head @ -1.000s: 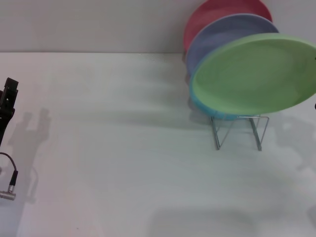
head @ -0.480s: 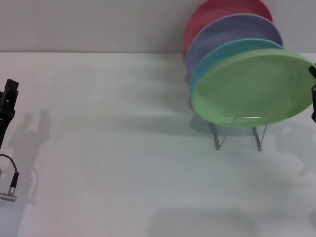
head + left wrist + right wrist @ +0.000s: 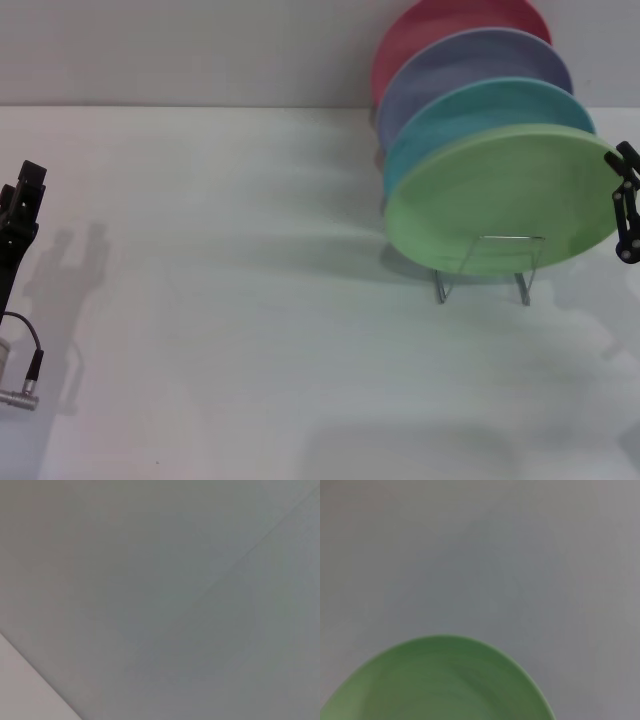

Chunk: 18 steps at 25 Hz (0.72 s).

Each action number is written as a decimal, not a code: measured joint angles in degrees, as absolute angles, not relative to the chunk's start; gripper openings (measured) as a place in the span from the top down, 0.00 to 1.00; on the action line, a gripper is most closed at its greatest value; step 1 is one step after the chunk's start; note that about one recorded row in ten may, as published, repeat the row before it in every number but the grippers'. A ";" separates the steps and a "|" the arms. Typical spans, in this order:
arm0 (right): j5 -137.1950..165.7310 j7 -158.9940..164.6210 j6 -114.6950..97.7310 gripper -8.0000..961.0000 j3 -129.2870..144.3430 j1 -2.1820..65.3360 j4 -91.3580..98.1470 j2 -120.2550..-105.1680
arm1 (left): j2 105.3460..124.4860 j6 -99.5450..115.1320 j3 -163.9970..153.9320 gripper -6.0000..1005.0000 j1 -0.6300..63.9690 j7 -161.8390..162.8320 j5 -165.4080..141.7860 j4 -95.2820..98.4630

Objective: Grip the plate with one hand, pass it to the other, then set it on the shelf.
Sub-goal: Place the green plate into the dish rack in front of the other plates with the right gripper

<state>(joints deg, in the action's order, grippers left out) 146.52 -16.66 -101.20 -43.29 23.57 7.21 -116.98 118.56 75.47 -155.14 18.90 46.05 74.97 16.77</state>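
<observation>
Green plate (image 3: 500, 200) is at the far right of the tabletop (image 3: 250, 300), tilted face toward us, nearest in the row on the wire rack (image 3: 487, 268). Behind it stand a teal plate (image 3: 450, 115), a lavender plate (image 3: 450, 65) and a red plate (image 3: 420, 25), all leaning the same way, so the rack's loops set the angle. The front loop shows across the green plate's lower part; we judge the plate is seated or nearly seated in the front slot, but can't see the contact.

Right gripper (image 3: 622, 205) sits at the plate's right rim. It's still pinching the rim; the contact point is at the frame edge. The right wrist view shows only the plate's edge against the tabletop.

Left gripper (image 3: 18, 205) is parked at the far left, well apart from the rack; its jaws are part open. The left wrist view shows nothing useful.

Our read: placing step, close to done. Risk is the plate tipping forward if released before it's fully in the slot.
</observation>
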 joint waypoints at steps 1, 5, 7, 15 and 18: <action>146.52 -16.84 -100.99 0.97 -43.08 23.51 7.20 -116.98 | 118.56 75.46 -155.16 0.44 18.90 46.06 74.97 16.78; 146.48 -18.11 -99.89 0.97 -43.06 23.47 7.21 -117.09 | 118.56 75.44 -155.21 0.44 18.90 46.05 74.97 16.79; 146.36 -18.80 -98.83 0.97 -43.06 23.49 7.19 -117.28 | 118.56 75.44 -155.21 0.44 18.90 46.05 74.97 16.81; 146.57 -18.40 -95.30 0.97 -42.47 23.87 7.08 -117.51 | 118.56 75.45 -155.18 0.44 18.89 46.10 74.97 16.88; 146.59 -18.34 -95.28 0.97 -41.85 23.62 6.87 -117.52 | 118.56 75.45 -155.13 0.44 18.89 46.53 74.97 16.87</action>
<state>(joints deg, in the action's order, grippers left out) 146.59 -18.34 -95.28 -41.85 23.62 6.87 -117.52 118.56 75.45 -155.13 18.89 46.53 74.97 16.88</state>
